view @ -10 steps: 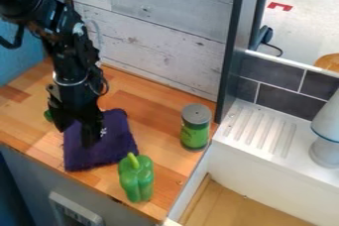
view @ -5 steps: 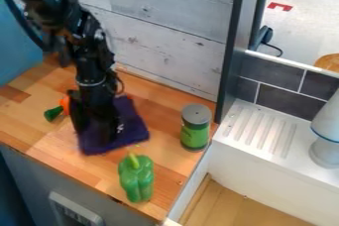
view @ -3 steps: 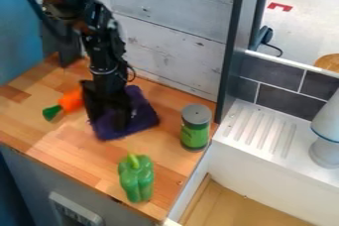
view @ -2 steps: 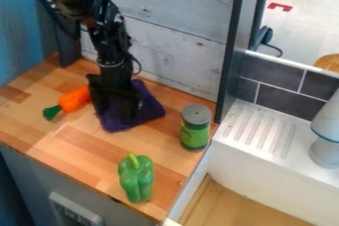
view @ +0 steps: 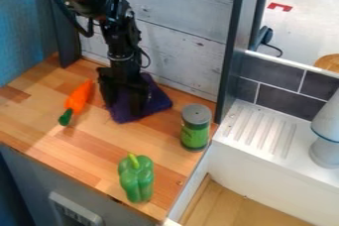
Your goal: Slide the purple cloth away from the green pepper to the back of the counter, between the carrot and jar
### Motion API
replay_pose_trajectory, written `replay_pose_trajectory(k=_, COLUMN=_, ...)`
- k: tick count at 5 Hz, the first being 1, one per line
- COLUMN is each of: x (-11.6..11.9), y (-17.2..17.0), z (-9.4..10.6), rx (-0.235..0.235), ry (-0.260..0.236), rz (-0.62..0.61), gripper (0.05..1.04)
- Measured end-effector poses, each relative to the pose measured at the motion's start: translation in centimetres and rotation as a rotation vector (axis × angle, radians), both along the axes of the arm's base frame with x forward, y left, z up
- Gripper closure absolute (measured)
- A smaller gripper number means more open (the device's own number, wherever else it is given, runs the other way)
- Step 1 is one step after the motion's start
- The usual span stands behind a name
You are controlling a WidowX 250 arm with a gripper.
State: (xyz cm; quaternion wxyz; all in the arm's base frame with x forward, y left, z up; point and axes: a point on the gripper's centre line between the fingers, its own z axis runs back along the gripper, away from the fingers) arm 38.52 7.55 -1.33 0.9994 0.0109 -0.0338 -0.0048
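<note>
The black gripper (view: 124,108) points down on the purple cloth (view: 156,102), its two fingers apart with purple fabric visible between them. The cloth lies on the wooden counter close to the back wall, partly hidden under the gripper. Just left of the gripper is an orange carrot (view: 80,97) with a green top, lying at a slant. A green bell pepper (view: 136,180) stands near the counter's front edge. To the right of the cloth stands a green shaker can (view: 195,130) with a grey lid.
Whitewashed boards (view: 179,51) rise behind the wooden counter (view: 86,150). On the right, beyond the counter's edge, are a white sink unit with a ridged drainer (view: 261,128) and a white and grey object (view: 326,153). A blue panel (view: 23,31) borders the left.
The gripper and cloth have moved together right and toward the back wall. The carrot, at first mostly hidden behind the gripper, has come into view and turned. Pepper and can have not moved.
</note>
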Motion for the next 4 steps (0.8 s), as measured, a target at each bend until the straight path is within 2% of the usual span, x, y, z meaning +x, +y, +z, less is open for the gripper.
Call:
replay_pose_trajectory(k=1, x=-0.3, y=-0.1, z=0.2, rx=0.002, ry=-0.017, rz=0.009, gripper=0.08)
replay_pose_trajectory(k=2, x=-1.8, y=-1.1, z=1.3, rx=0.009, ry=-0.044, rz=-0.007, gripper=0.081)
replay_pose_trajectory(k=3, x=-2.5, y=-1.3, z=7.1, rx=0.057, ry=-0.207, rz=-0.029, gripper=0.082)
replay_pose_trajectory(k=4, x=-5.3, y=-1.3, z=11.9, rx=0.069, ry=-0.294, rz=-0.061, gripper=0.082)
